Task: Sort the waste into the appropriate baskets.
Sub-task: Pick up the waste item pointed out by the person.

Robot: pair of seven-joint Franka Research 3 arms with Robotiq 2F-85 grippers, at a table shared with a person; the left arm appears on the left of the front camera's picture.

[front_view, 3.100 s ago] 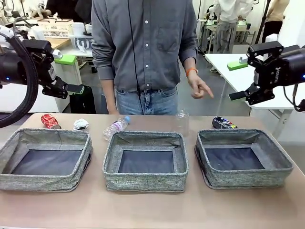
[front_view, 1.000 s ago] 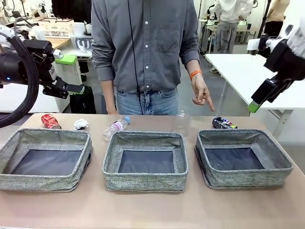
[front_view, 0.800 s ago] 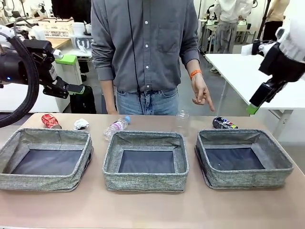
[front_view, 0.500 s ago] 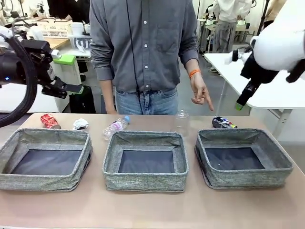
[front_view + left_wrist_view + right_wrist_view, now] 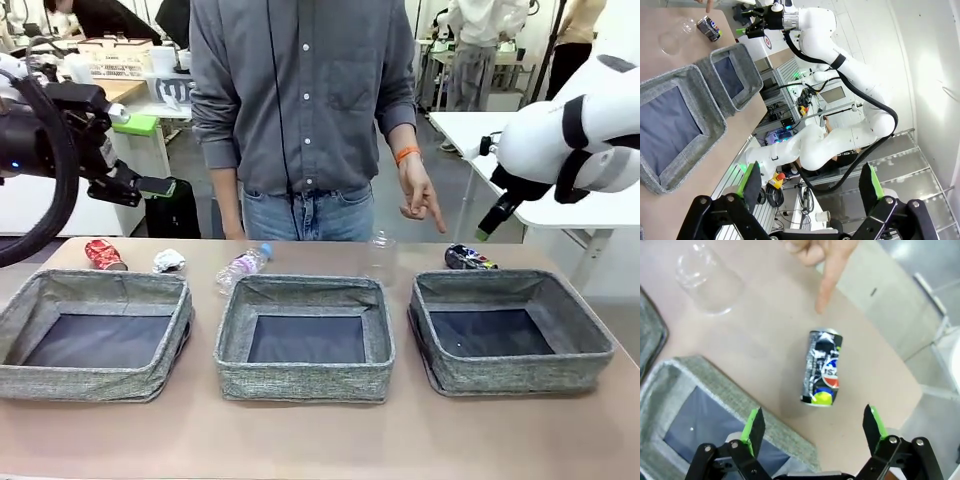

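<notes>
Three grey fabric baskets stand in a row: left (image 5: 100, 285), middle (image 5: 305, 288), right (image 5: 500, 283). Behind them lies the waste: a crushed red can (image 5: 105, 254), a white paper wad (image 5: 169, 262), a blue-capped bottle (image 5: 243, 266), a clear cup (image 5: 381, 252) and a dark printed can (image 5: 468, 258). My right gripper (image 5: 487, 222) hangs open above the dark can (image 5: 823, 367), which lies between its spread fingers (image 5: 754, 430) in the wrist view. A person's finger (image 5: 827, 285) points at that can. My left gripper (image 5: 150, 155) is open and empty, high at the far left.
The person stands at the far edge behind the middle basket, hand (image 5: 420, 200) lowered over the table. The cup (image 5: 707, 280) stands left of the can, and the right basket's rim (image 5: 715, 375) runs just in front of it. A white table (image 5: 520, 150) sits behind on the right.
My right arm has swung in from the right and come down, its gripper now pointing at the dark can. The left arm has not moved. The person's hand keeps pointing.
</notes>
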